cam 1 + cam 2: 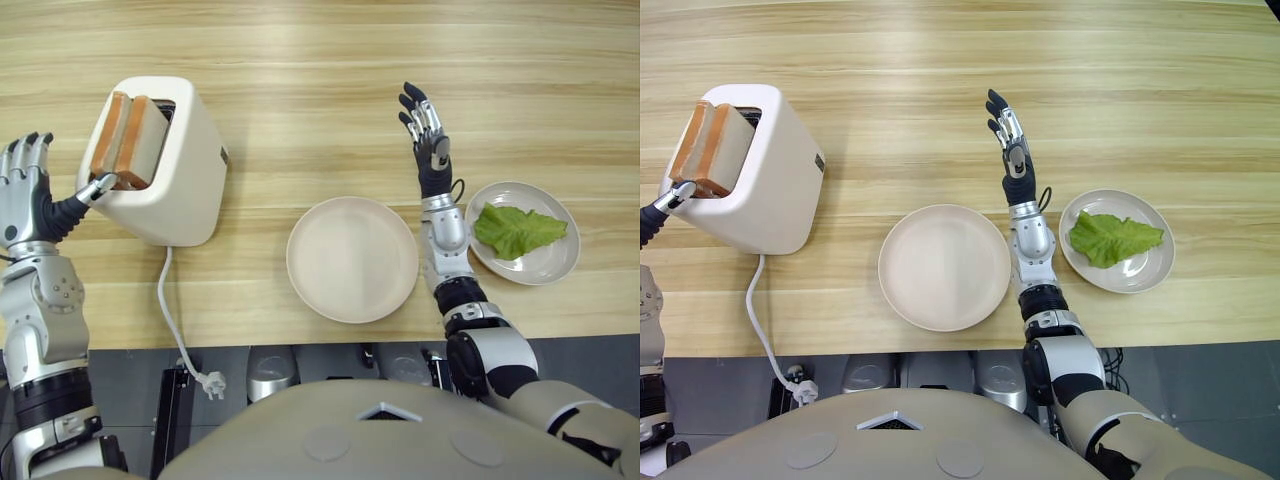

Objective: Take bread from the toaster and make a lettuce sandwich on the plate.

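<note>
Showing two browned slices of bread [128, 140] standing side by side in the top of the white toaster [190, 180], which sits at 9 o'clock from the large empty plate [352, 259]. At 9 o'clock of the toaster is the left hand [25, 185], spread open with fingers pointing to 12 o'clock; its thumb tip meets the near end of the bread, and nothing is grasped. The toaster's white cord [168, 305] runs toward 6 o'clock over the table edge, ending in a loose plug [212, 383]. The right hand [428, 135] is at 1 o'clock from the empty plate, flat and open, fingers straight toward 12 o'clock, holding nothing. At 3 o'clock of the empty plate, just beyond the right forearm, a small plate [540, 270] carries one lettuce leaf [518, 229]. All rest on a light wooden table [320, 60].
</note>
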Robot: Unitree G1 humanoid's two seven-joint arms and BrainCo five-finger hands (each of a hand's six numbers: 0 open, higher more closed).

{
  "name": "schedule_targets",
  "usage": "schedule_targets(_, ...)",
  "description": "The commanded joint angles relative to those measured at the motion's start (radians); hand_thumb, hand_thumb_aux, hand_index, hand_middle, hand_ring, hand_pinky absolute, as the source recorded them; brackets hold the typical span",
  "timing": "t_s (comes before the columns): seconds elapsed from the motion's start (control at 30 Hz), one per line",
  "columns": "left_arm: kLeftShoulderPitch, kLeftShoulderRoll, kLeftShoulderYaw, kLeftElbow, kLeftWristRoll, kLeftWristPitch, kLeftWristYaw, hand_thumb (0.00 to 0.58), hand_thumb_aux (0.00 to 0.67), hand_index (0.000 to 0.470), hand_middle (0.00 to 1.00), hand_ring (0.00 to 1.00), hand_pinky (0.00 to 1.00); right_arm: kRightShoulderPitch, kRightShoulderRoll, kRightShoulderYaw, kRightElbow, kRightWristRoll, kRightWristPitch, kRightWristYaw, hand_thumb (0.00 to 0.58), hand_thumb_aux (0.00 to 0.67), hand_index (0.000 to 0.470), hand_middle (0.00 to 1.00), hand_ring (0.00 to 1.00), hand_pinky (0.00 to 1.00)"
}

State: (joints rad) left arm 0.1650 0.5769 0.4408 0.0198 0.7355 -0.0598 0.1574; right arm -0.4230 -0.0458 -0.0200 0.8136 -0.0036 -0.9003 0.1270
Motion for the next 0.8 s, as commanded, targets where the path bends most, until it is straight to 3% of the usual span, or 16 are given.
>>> schedule_targets(0.03,-0.011,0.019,-0.027,0.018,-0.017,0.024,0.014,0.079,0.047,0.032,0.0,0.0,0.0,0.007,-0.007,-0.004,0.006,-0.007,-0.007,-0.006,0.0,0.0,0.0,0.0,0.0,0.0)
schedule_targets(0.1,-0.017,0.023,-0.042,0.019,-0.017,0.028,0.012,0.294,0.2,0.137,0.0,0.0,0.0,0.008,-0.008,-0.003,0.005,-0.009,-0.009,-0.007,0.0,0.0,0.0,0.0,0.0,0.0)
schedule_targets(0.13,-0.019,0.024,-0.048,0.017,-0.018,0.029,0.013,0.294,0.2,0.137,0.0,0.0,0.0,0.008,-0.008,-0.002,0.006,-0.009,-0.009,-0.007,0.0,0.0,0.0,0.0,0.0,0.0)
schedule_targets(0.17,-0.022,0.024,-0.053,0.015,-0.021,0.028,0.014,0.441,0.342,0.235,0.0,0.0,0.0,0.008,-0.008,-0.001,0.006,-0.01,-0.01,-0.007,0.0,0.0,0.0,0.0,0.0,0.0)
schedule_targets(0.37,-0.045,0.026,-0.109,-0.002,-0.025,0.031,0.015,0.447,0.349,0.24,0.0,0.0,0.0,0.009,-0.008,0.003,0.008,-0.022,-0.018,-0.012,0.0,0.0,0.0,0.0,0.0,0.0)
schedule_targets(0.5,-0.061,0.019,-0.161,-0.016,-0.03,0.03,0.011,0.42,0.318,0.218,0.0,0.0,0.0,0.01,-0.008,0.008,0.009,-0.036,-0.024,-0.019,0.0,0.0,0.0,0.0,0.0,0.0)
schedule_targets(0.67,-0.072,0.018,-0.192,-0.021,-0.044,0.029,0.019,0.449,0.352,0.242,0.0,0.0,0.0,0.012,-0.008,0.013,0.008,-0.055,-0.031,-0.028,0.0,0.0,0.0,0.0,0.0,0.0)
schedule_targets(0.77,-0.082,0.015,-0.186,-0.053,-0.054,0.022,0.041,0.561,0.549,0.377,0.0,0.0,0.0,0.015,-0.007,0.015,0.007,-0.064,-0.034,-0.032,0.0,0.0,0.0,0.0,0.0,0.0)
schedule_targets(0.8,-0.086,0.014,-0.184,-0.063,-0.057,0.02,0.047,0.561,0.549,0.377,0.0,0.0,0.0,0.015,-0.007,0.014,0.007,-0.067,-0.035,-0.034,0.0,0.0,0.0,0.0,0.0,0.0)
